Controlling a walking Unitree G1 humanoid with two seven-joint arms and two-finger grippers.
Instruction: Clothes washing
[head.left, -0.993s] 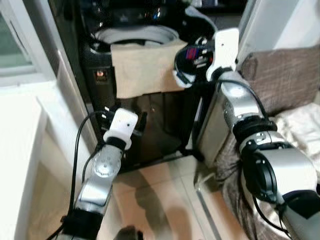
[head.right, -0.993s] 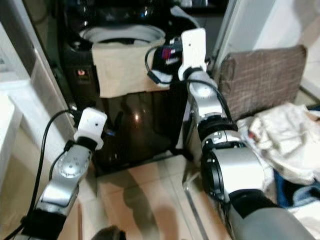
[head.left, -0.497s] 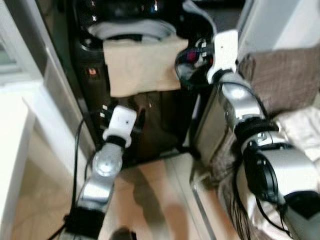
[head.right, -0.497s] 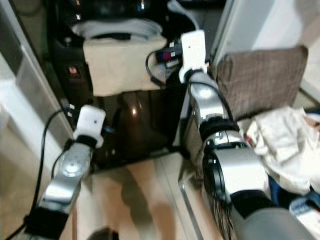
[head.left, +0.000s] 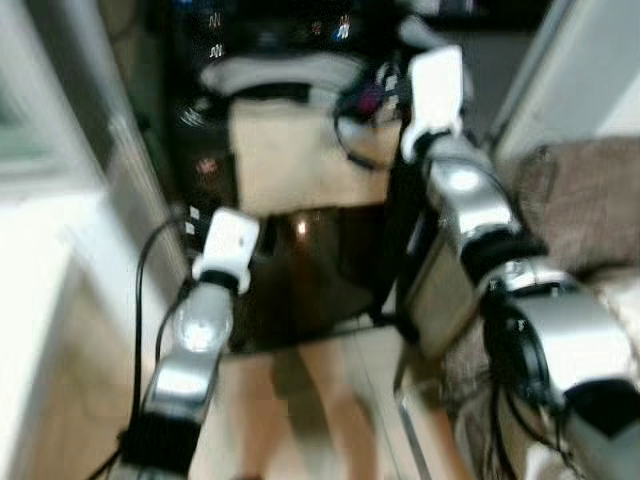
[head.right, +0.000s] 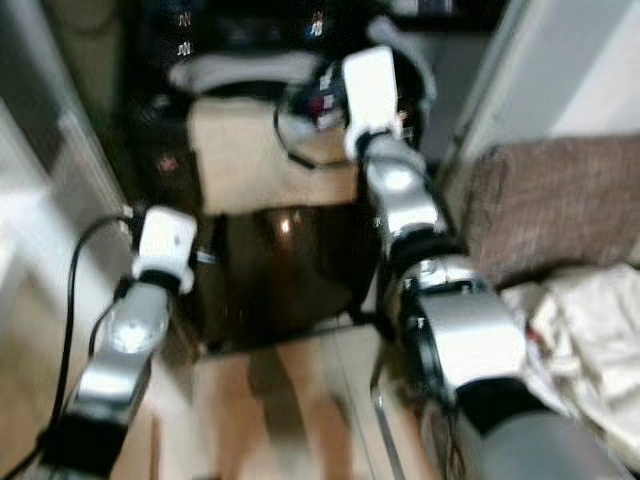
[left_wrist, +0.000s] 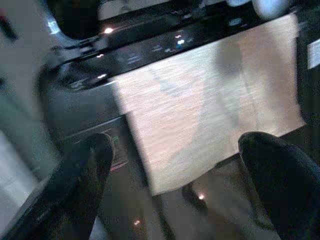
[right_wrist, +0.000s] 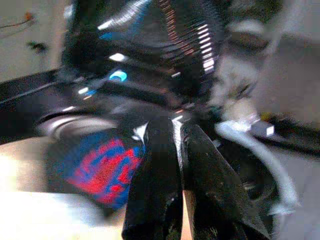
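Note:
A black top-loading washing machine (head.left: 310, 260) stands in front of me, all of it blurred. A beige towel (head.left: 300, 160) hangs over its front edge, also seen as the beige towel (left_wrist: 210, 110). My right gripper (right_wrist: 175, 125) is raised at the rim of the drum (head.left: 270, 72). Its fingers are shut, and a blue and red garment (right_wrist: 102, 167) lies right against them. The same garment (head.left: 368, 100) shows beside the right wrist. My left gripper (left_wrist: 182, 180) is open, held low before the machine's front panel and pointing at the towel.
A brown cushion (head.left: 585, 190) leans at the right, with pale clothes (head.right: 590, 320) heaped beside it. A white wall and ledge (head.left: 40, 230) close in the left side. Tiled floor (head.left: 320, 400) lies between me and the machine.
The camera has shifted and the picture is more blurred. My right gripper has moved left along the rim, over the towel's top edge, with the garment. The left gripper stays open.

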